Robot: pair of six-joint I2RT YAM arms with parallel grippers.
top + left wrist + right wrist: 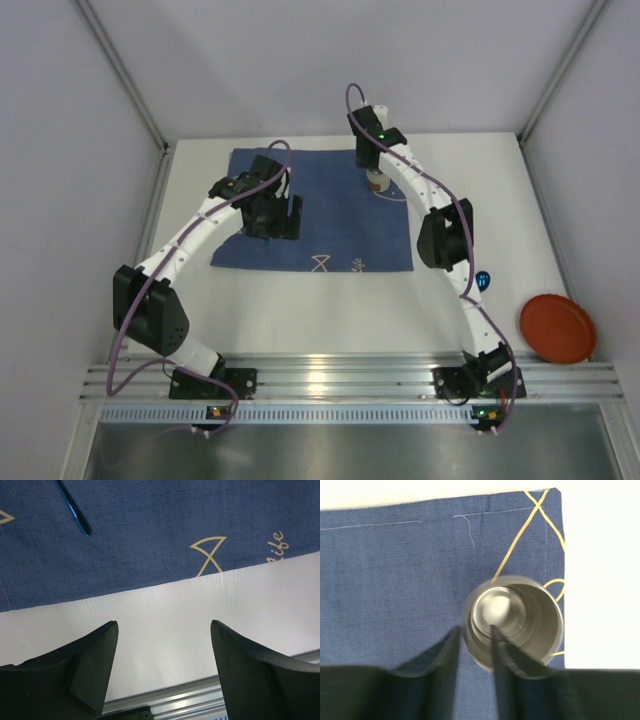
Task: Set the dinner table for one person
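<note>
A: One cup (pixel 520 620) to judge, then: metal inside, pale with a brown patch outside, upright on the far right corner of the blue mat (pixel 330 220). How will it handle?

B: Light and stiff, I'd guess, and slippery (polished steel inside gives little to bite on). It won't break, but it is empty, so it could tip or skid on the cloth. The right gripper (pixel 474 629) straddles its rim, one finger inside and one outside. Both look slightly off the wall, so released rather than pinching, though the view is blurred.

A: And the best hold?

B: That same rim wall, pinched squarely so it doesn't lever over, or the whole body taken from the side.

A: The left gripper (pixel 164 625)?

B: Its fingers are spread wide with nothing between them. It hangs over the mat's near edge, where the cloth meets the white surface (pixel 300 310). A slim blue handle (pixel 72 507) lies on the mat beyond it.

A: The surface itself?

B: Rigid, flat and matte. It lies under everything, and it is something to set things on, not to grip. The mat is the soft one and may wrinkle if dragged. The red plate (pixel 557 328) lies well apart at the near right edge. It is probably stiff and best taken by its rim.
</note>
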